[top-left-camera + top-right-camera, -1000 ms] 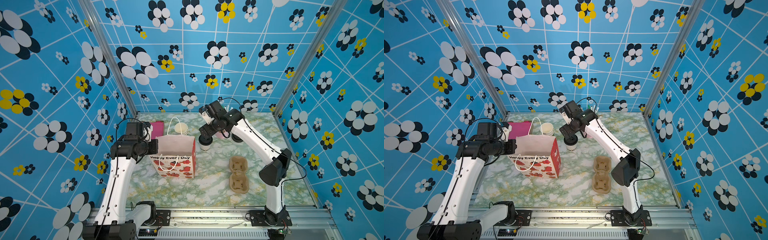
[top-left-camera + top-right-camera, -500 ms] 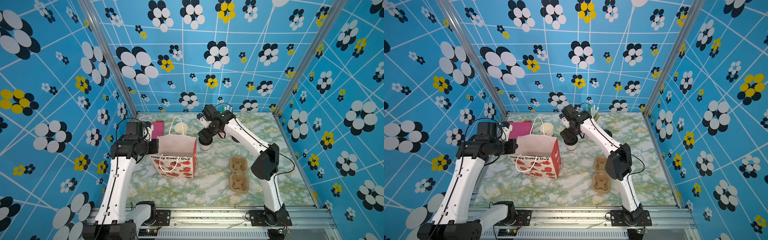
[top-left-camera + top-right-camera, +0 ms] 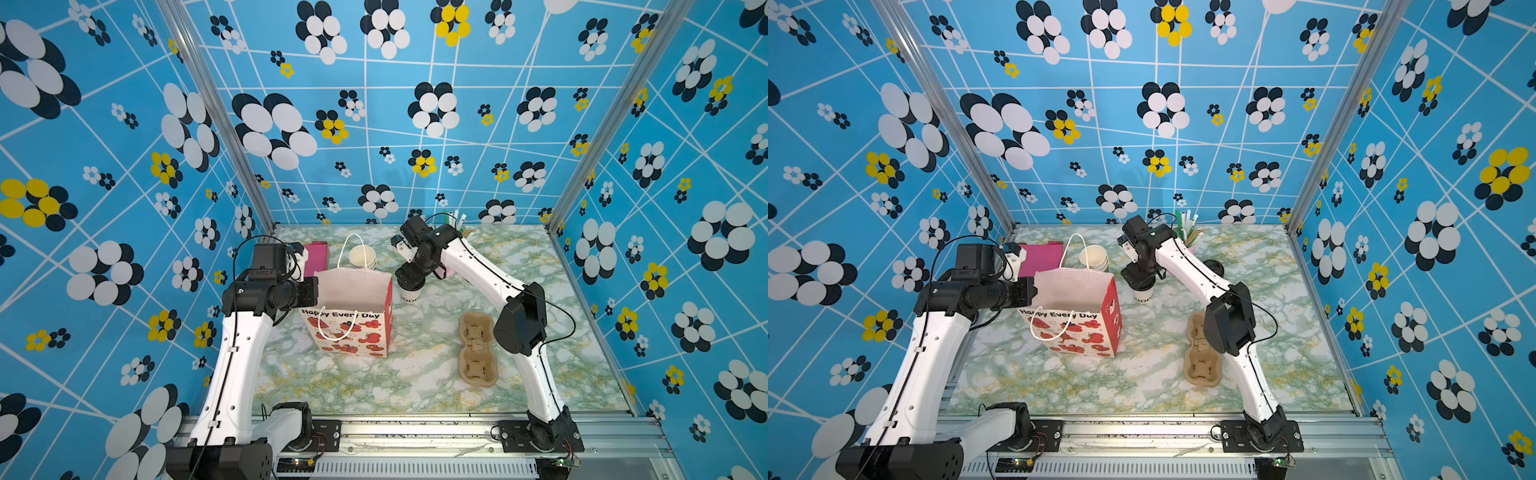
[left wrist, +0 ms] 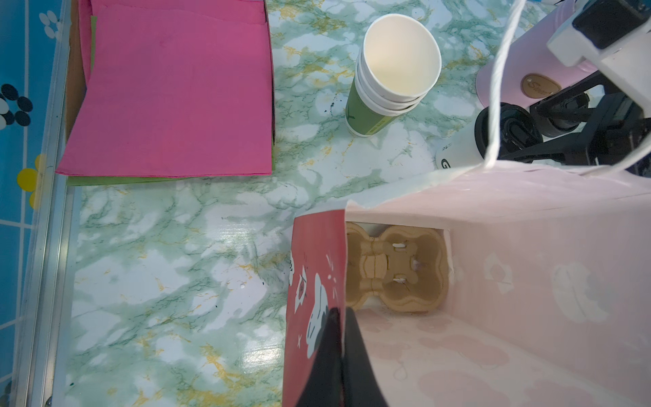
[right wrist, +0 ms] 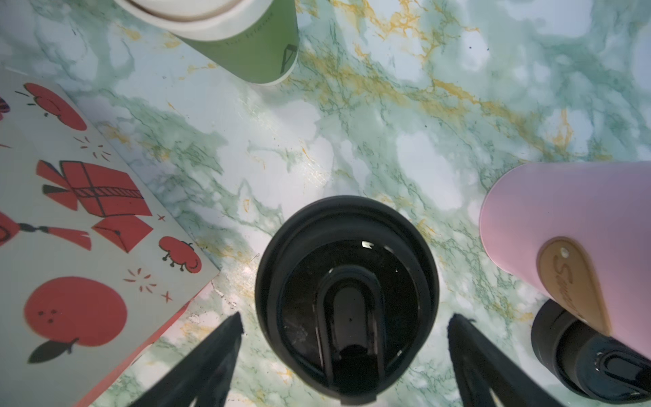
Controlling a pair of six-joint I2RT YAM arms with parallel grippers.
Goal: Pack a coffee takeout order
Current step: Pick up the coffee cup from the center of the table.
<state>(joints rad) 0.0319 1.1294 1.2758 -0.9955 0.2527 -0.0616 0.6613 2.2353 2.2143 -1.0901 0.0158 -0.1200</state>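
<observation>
Now my right claw point(image 5: 345, 319) is spread wide, straight above the lidded cup point(image 3: 411, 296), which stands upright on the counter point(image 3: 415, 386) beside the bag point(image 3: 349, 328). My left claw point(image 4: 341, 334) pinches the bag's edge.

White arm links point(image 3: 237, 365), black joints point(image 3: 519, 324), thin black cables point(image 3: 574, 326)

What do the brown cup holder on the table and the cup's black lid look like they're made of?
The cup holder looks like molded paper pulp: matte tan, with soft, rounded edges. The lid is probably plastic: smooth glossy black, catching small highlights.
</observation>
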